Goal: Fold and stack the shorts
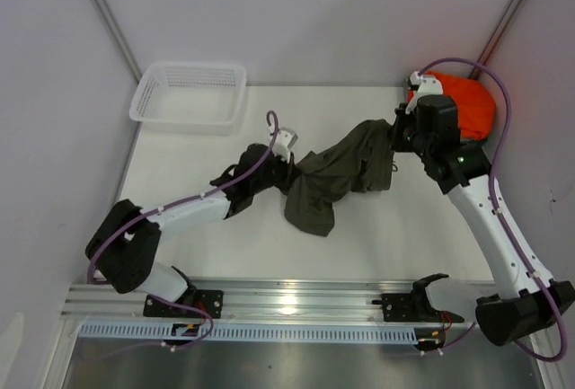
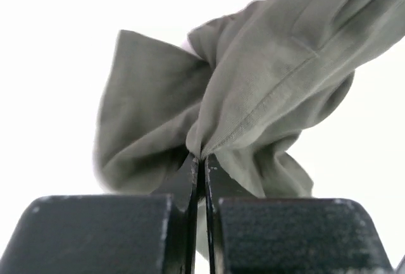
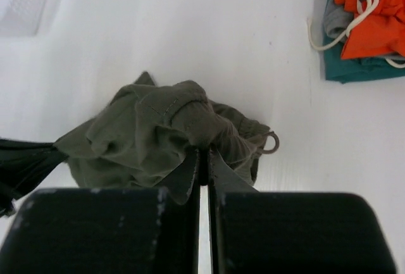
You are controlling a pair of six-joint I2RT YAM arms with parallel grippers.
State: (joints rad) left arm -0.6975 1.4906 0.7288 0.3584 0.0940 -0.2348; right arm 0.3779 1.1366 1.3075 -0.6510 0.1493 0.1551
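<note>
Shorts (image 1: 337,178) at mid-table, right of centre, strung in a twisted band between the two arms, one leg drooping towards the near side. Left gripper (image 2: 199,160) is clenched on a thin pinch of a hem fold. Right gripper (image 3: 201,154) is clenched on a bunched wad beside the cord (image 3: 272,142).

Likely faults: the left pinch is shallow, so pulling the cloth taut could slip it free. The right wad seems to take in several layers, so spreading may leave the twist in. The orange pile (image 1: 467,106) lies just beyond the right arm, and a swing to the far right could drag it.
</note>
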